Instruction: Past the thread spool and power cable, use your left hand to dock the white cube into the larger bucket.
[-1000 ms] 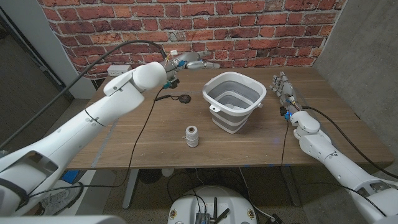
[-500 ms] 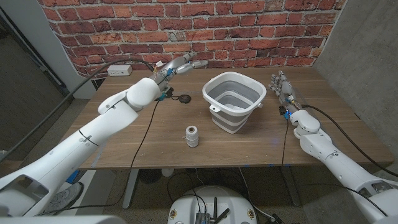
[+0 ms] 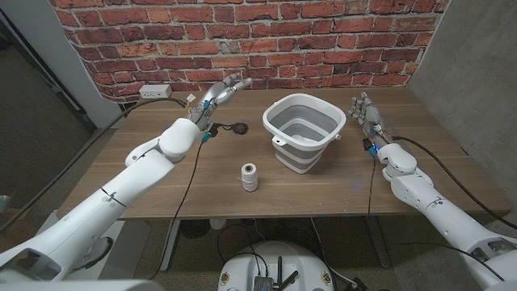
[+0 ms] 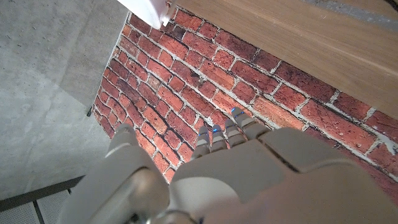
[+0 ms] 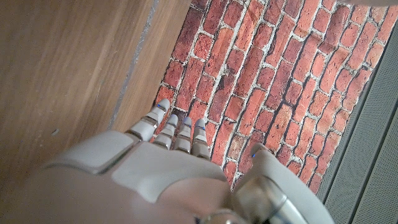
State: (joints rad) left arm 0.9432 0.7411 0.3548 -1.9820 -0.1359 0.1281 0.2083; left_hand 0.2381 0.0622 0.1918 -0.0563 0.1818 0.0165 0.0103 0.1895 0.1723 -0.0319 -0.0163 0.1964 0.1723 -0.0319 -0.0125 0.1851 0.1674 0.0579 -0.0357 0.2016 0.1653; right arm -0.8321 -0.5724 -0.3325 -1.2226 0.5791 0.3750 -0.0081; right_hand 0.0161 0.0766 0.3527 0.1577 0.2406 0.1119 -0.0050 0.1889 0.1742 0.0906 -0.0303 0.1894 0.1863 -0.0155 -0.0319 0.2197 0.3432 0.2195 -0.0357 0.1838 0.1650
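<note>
The grey and white collapsible bucket [image 3: 297, 157] stands upright at the table's middle back, and its inside looks plain grey. My left hand [image 3: 216, 92] hovers left of it near the brick wall, fingers [image 4: 224, 132] stretched out and apart, holding nothing. A white thread spool [image 3: 250, 176] stands in front of the bucket. The black power cable [image 3: 237, 127] lies coiled between my left hand and the bucket, and its lead runs toward the front edge. My right hand [image 3: 367, 116] hovers over the table right of the bucket, fingers [image 5: 175, 129] straight and empty.
A white outlet box [image 3: 153, 91] sits at the table's back left by the wall. The wooden table [image 3: 323, 192] has bare wood in front of the bucket and to the spool's right. A brick wall closes off the back.
My left arm has drawn back to the left, carrying its open hand away from the bucket's rim toward the front left. The right hand has stayed put.
</note>
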